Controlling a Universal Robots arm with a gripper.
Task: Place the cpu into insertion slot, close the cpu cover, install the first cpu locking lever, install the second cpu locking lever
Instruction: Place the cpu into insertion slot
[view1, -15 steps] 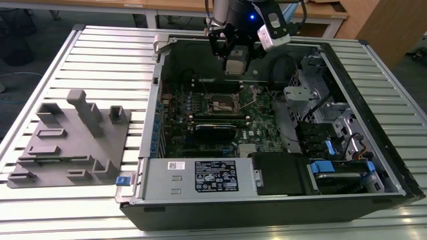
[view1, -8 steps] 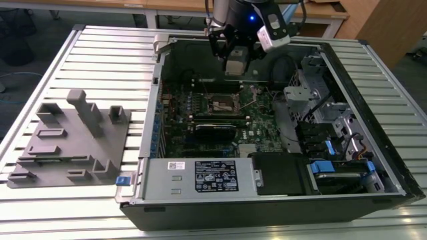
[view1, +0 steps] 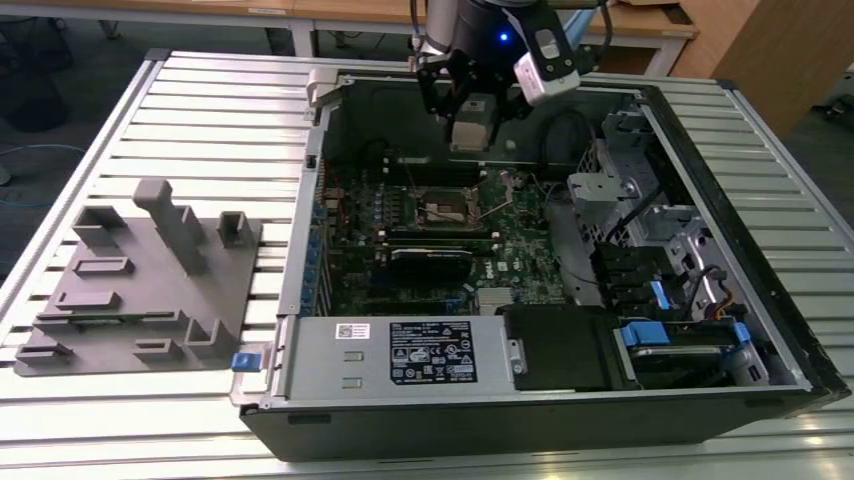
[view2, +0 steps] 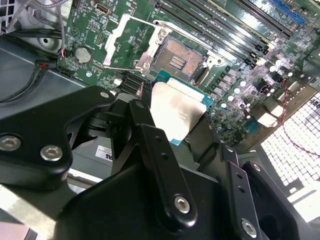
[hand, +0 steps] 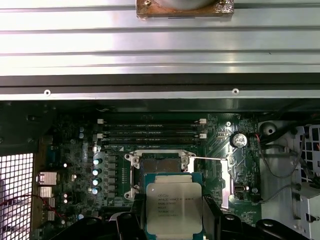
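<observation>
An open computer case (view1: 320, 200) is laid on its side on the slatted metal desk (view1: 200, 110), toward the desk edge at the exterior view's right. Inside it a green motherboard (view1: 527, 250) is exposed, and a silver power supply (view1: 320, 360) is set along the near wall. A black label (view1: 430, 352) with white print and a small white sticker (view1: 354, 331) are carried on the power supply; their writing cannot be made out. A grey holder (view1: 147, 270) with upright blocks and recesses is placed near the desk edge at the exterior view's left.

The cpu (hand: 173, 207) is pinched by its edges between the black fingers (hand: 212, 222) of the hand (hand: 173, 220). It is held above the board, apart from the insertion slot (hand: 161, 165). Several lines of fine print are stamped on its dull metal top.

In the second wrist view the slot is seen uncovered, with its contact field bare. The cpu cover (view2: 116, 37) is swung open beside it. Long black memory slots (hand: 150, 131) are lined up just beyond the socket, and a round coin battery (hand: 239, 139) is seated on the board near them.
</observation>
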